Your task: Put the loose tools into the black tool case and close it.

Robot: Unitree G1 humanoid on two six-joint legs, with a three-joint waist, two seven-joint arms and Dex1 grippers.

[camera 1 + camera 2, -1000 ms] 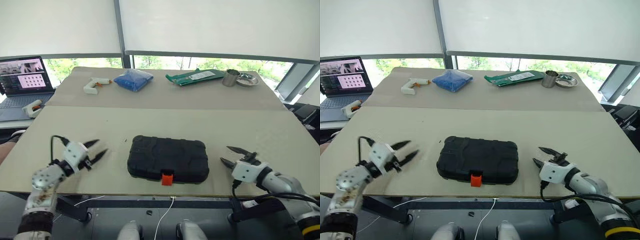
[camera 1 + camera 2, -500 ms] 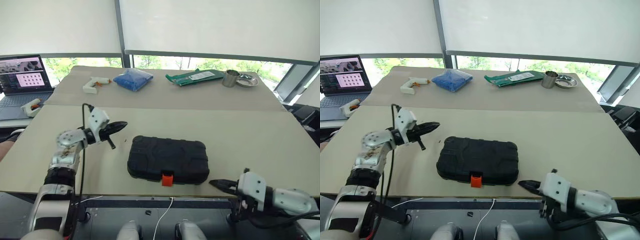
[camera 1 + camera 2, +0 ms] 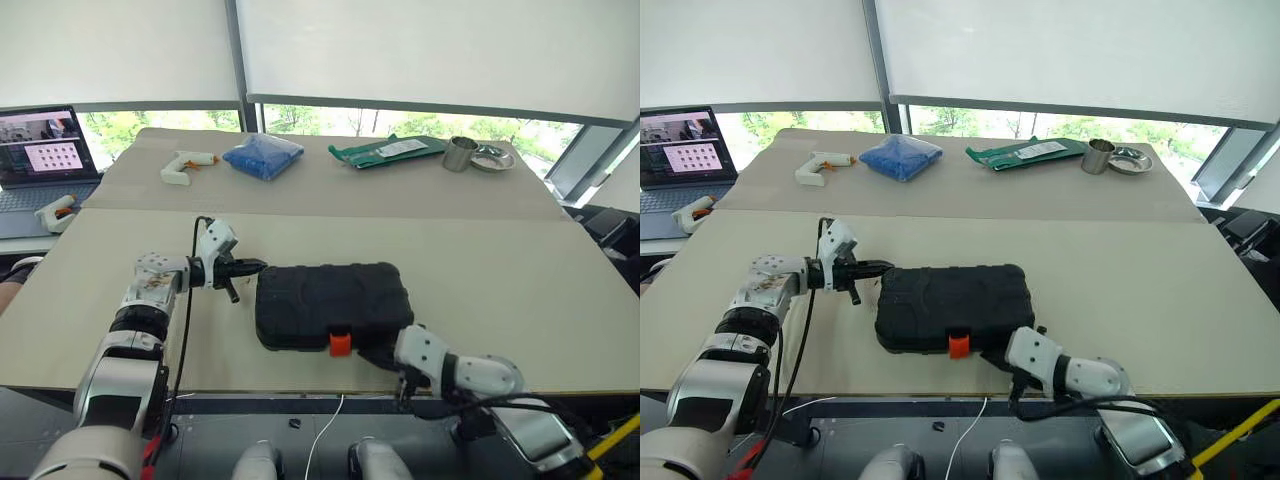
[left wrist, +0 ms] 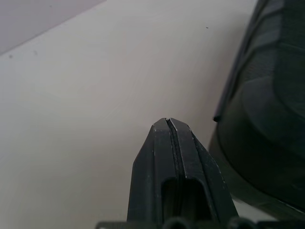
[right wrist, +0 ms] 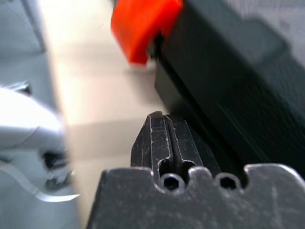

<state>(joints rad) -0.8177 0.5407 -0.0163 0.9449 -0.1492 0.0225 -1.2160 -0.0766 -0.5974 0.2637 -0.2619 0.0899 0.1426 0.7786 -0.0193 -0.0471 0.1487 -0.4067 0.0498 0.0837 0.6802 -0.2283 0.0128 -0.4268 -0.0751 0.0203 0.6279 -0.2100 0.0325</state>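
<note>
Beige surface (image 3: 480, 250) carries the closed black tool case (image 3: 330, 303), no legible lettering. Left claw (image 3: 256, 266) pinched empty at its left end; right claw (image 5: 159, 125) shut, seemingly touching its front by the orange latch (image 3: 341, 344).

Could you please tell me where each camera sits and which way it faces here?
Head views: look forward and down at the black tool case on the table; both arms show.
Left wrist view: along the shut left gripper, beside the case's end.
Right wrist view: along the shut right gripper, near the orange latch.
All share the case.
</note>
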